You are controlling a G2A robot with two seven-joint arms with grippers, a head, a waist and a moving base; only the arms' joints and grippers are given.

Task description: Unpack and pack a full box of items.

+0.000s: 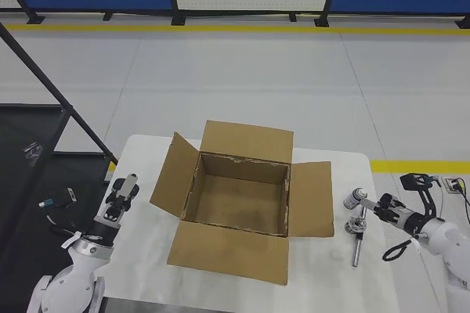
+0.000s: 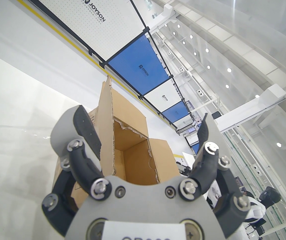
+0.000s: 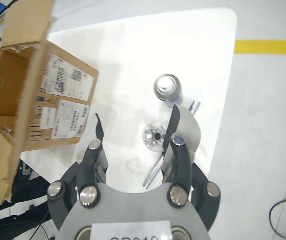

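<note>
Cardboard box (image 1: 239, 205) seated mid-counter (image 1: 145, 242), all four flaps folded outward, inner floor exposed. Left gripper (image 1: 126, 190) (image 2: 143, 126) positioned just beside box's left flap, contact not discernible; jaws released, nothing held. Right gripper (image 1: 370, 208) (image 3: 136, 116) held over loose metal parts at counter's right end, beyond box's right flap; jaws released, nothing held. Parts grouped there: short cylinder (image 1: 359, 194) (image 3: 167, 88), flanged disc (image 1: 352, 227) (image 3: 153, 136), long rod (image 1: 358, 250) (image 3: 153, 172) laid flat beside disc.
</note>
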